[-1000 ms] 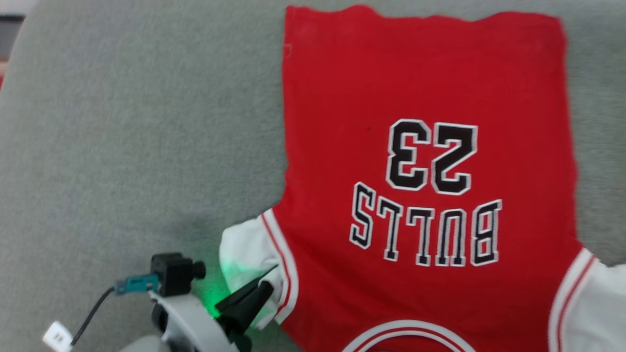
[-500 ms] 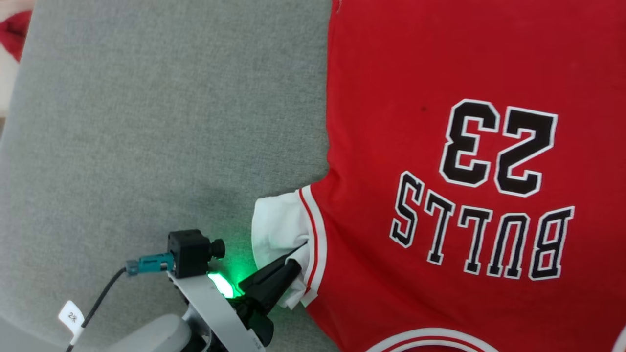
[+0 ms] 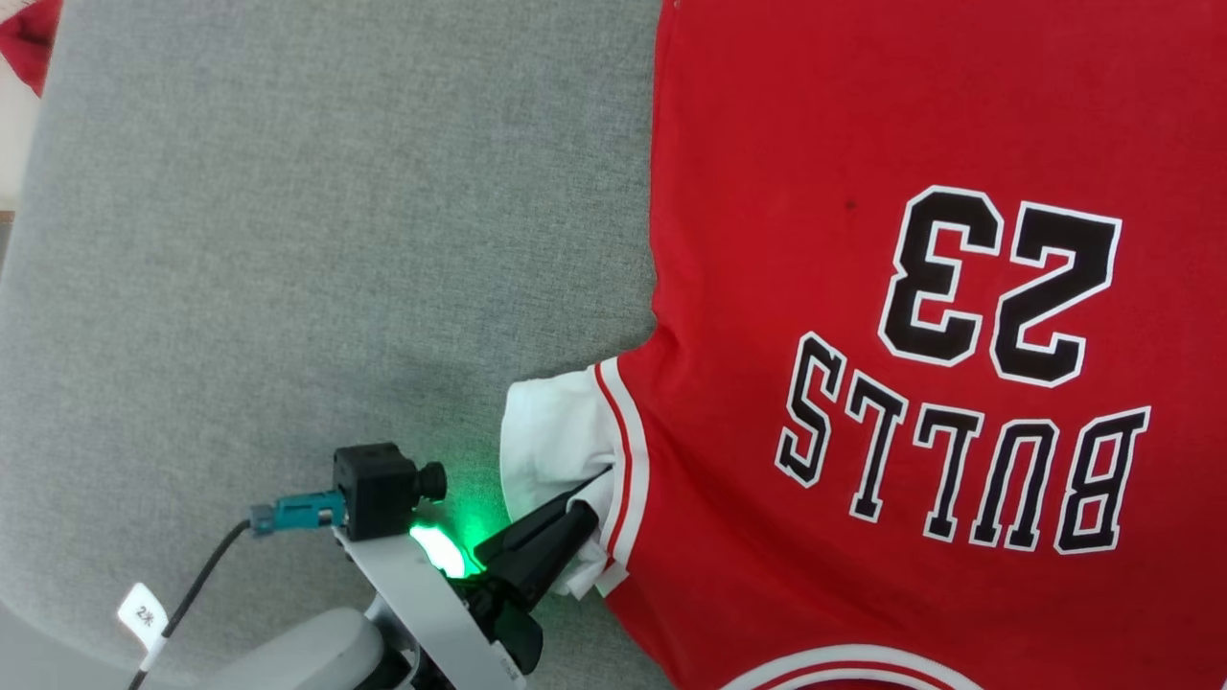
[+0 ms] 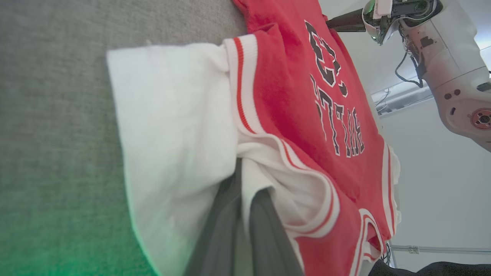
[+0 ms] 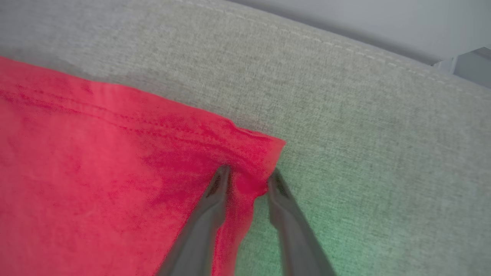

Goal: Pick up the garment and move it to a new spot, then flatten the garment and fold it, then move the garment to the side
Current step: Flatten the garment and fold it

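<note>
Between the closed fingers of our left gripper (image 3: 587, 508) we hold the white sleeve (image 3: 546, 431) of the garment (image 3: 863, 144), which lies spread on the grey cushion (image 3: 288, 240) to its right. Our right gripper (image 5: 249, 178) keeps its fingers apart around the red hem corner (image 5: 264, 149); we cannot tell if it grips.

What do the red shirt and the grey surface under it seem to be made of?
The garment: probably a soft matte knit, cotton-like; it wrinkles limply and its hem shows stitched rows. The grey surface: seemingly woven upholstery cloth, matte, with a coarse visible weave and a sewn seam near its edge.
</note>
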